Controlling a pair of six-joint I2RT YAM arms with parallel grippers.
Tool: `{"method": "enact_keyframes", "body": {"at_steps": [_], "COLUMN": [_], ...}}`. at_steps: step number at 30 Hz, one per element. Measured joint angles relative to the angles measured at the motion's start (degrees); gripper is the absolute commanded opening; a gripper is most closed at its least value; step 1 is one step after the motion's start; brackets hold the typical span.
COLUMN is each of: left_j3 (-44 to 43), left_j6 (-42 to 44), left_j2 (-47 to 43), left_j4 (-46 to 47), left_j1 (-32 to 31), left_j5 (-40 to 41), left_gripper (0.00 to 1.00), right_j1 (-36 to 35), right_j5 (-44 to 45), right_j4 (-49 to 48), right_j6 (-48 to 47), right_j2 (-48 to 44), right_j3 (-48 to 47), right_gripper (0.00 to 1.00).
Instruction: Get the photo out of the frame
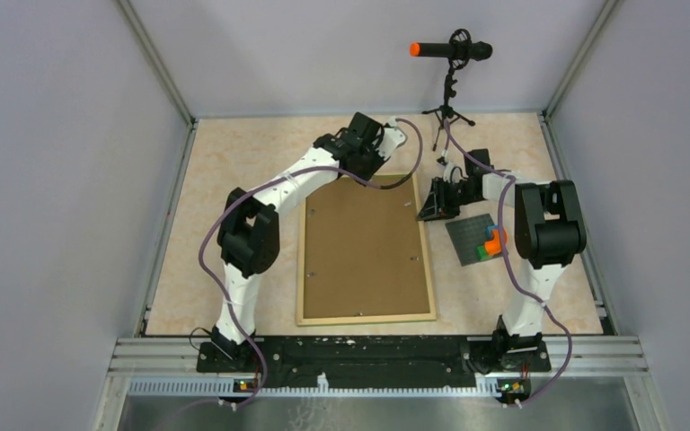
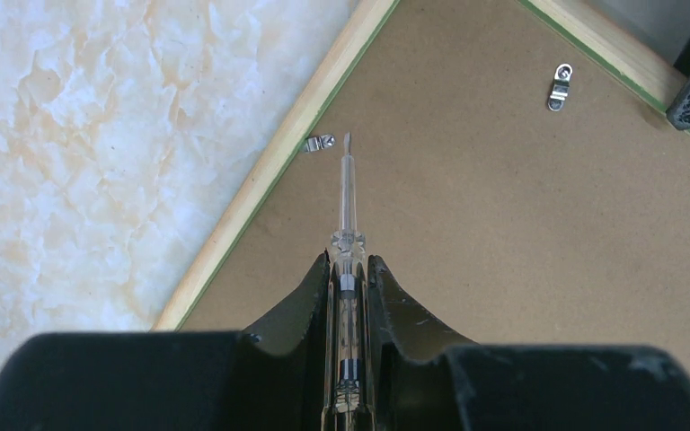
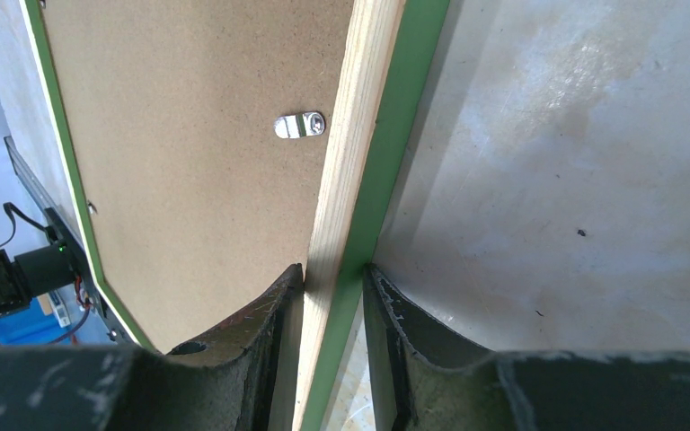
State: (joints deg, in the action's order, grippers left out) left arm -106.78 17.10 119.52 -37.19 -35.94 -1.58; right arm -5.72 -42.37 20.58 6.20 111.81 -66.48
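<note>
At the far edge of the bench (image 1: pixel 234 162), the left gripper (image 2: pixel 349 265) clenches a screwdriver (image 2: pixel 349 190), tip beside a clip (image 2: pixel 320 143), likely to turn it. The right gripper (image 3: pixel 332 278) grasps the frame (image 3: pixel 189 135), seemingly steadying it.

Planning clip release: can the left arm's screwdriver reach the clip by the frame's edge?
Likely yes: the screwdriver tip sits right beside the clip on the frame back, nothing between them.

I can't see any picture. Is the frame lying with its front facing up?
No, the frame lies face down, with its brown board back showing on top.
</note>
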Motion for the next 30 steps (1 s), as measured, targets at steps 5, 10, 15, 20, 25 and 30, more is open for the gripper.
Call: {"method": "enact_keyframes", "body": {"at_steps": [5,10,15,20,25,30], "left_j3": [-1.1,-1.9,-2.2,-2.4,-3.0,-3.0], "left_j6": [0.3,0.6,0.7,0.7,0.9,1.1], "left_j2": [1.2,2.9,4.6,5.2,6.1,6.7], "left_j4": [0.8,1.0,1.2,1.5,2.3,2.4], "left_j1": [-0.1,-0.1,-0.1,-0.1,0.1,0.5], "left_j5": [0.4,0.7,0.9,1.0,1.0,1.0], "left_gripper": [0.0,0.0,0.0,0.0,0.0,0.0], "right_j1": [0.0,0.0,0.0,0.2,0.2,0.3], "right_j5": [0.0,0.0,0.0,-0.3,-0.4,-0.6], "right_j4": [0.0,0.0,0.0,0.0,0.0,0.0], "right_j6": [0.0,0.0,0.0,0.0,0.0,0.0], "right_j2": [0.0,0.0,0.0,0.1,0.1,0.2], "right_j3": [0.0,0.0,0.0,0.0,0.0,0.0], "right_gripper": [0.3,0.31,0.3,0.3,0.3,0.3]}}
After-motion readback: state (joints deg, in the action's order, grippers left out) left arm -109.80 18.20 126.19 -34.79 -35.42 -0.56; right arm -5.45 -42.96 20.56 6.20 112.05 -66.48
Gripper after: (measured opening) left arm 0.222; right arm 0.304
